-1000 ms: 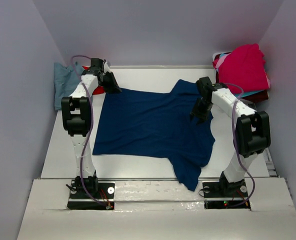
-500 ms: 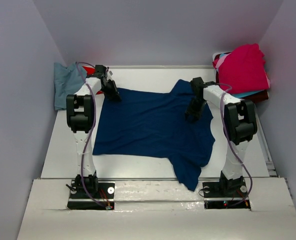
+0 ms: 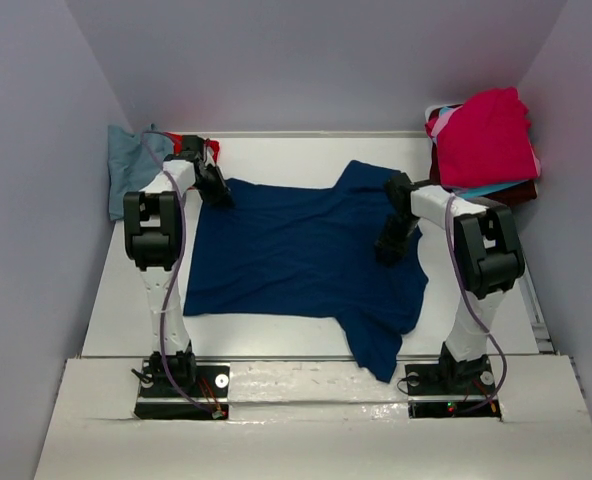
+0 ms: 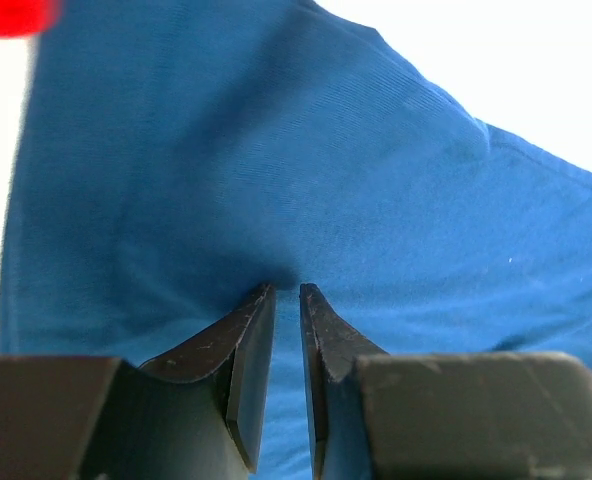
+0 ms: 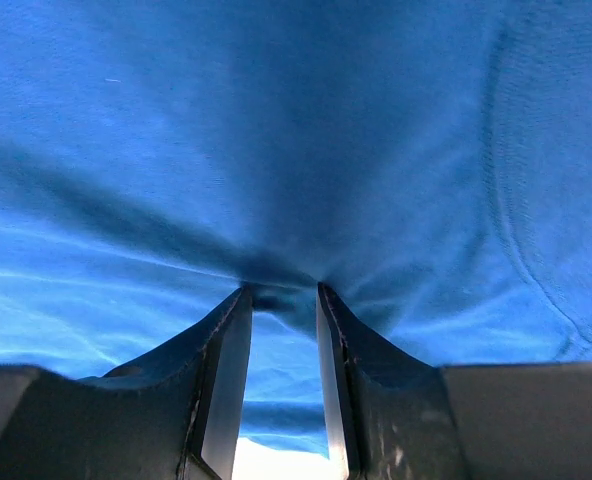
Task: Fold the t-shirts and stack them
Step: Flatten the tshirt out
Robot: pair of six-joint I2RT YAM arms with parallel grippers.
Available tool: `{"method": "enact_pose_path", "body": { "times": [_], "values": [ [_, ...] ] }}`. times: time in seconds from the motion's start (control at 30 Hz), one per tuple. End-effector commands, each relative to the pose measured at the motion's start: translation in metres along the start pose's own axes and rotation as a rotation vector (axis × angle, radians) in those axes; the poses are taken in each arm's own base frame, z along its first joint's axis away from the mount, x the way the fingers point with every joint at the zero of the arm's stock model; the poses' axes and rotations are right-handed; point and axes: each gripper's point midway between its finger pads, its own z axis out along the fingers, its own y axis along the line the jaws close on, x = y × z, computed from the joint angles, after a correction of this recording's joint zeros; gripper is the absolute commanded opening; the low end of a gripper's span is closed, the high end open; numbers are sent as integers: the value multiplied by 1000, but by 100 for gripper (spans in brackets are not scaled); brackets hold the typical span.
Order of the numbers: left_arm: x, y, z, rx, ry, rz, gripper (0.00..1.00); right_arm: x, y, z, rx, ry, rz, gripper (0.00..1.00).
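left claw (image 4: 287,289) and right claw (image 5: 281,291), nearly closed, each touch the navy t-shirt (image 3: 296,250) spread under them.

The navy t-shirt (image 3: 296,250) lies spread flat, a red t-shirt (image 3: 486,135) heaped far right.

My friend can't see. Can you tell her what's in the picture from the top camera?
A navy t-shirt lies spread on a white table, with the left pincer at its far left corner and the right pincer on its right side. A red and pink shirt pile sits far right, a blue-grey shirt far left.
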Motion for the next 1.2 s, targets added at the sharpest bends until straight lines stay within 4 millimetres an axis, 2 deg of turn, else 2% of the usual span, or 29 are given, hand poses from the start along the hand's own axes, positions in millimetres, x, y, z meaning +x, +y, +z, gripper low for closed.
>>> {"method": "enact_pose_path", "body": {
  "times": [0.0, 0.23, 0.43, 0.57, 0.6, 0.7, 0.73, 0.8, 0.9, 0.97, 1.07, 1.17],
  "values": [
    [17, 49, -6, -140, 31, -57, 31, 7, -12, -6, 5, -13, -9, 39],
    [28, 53, -17, -139, 25, -77, 31, 20, -27, -10, 25, -7, -22, 39],
    [41, 57, -16, -140, 49, -81, 31, 36, -35, -13, 7, 19, -23, 39],
    [42, 56, -15, -127, 51, -79, 31, 49, -44, -9, 11, 40, -20, 39],
    [38, 51, -16, -107, 38, -66, 36, 50, -45, -8, 9, 37, -21, 39],
    [26, 36, -24, -44, 2, -36, 43, 48, -42, -7, -4, 32, -24, 39],
    [17, 25, -30, -21, -33, -5, 48, 45, -40, -7, -10, 26, -25, 39],
    [2, 18, -36, -12, -66, 4, 50, 39, -32, -7, -17, 26, -31, 39],
    [0, 17, -27, -8, -29, 2, 50, 32, -25, -7, -21, 31, -44, 39],
    [-5, 17, -21, -12, -12, 1, 50, 20, -17, -15, -28, 7, -56, 39],
    [-11, 14, -17, -2, -11, 5, 49, 13, -14, -18, -23, -6, -68, 39],
    [-6, 13, -5, 4, 24, 10, 49, 9, -10, -20, -29, -11, -74, 39]
  ]
}}
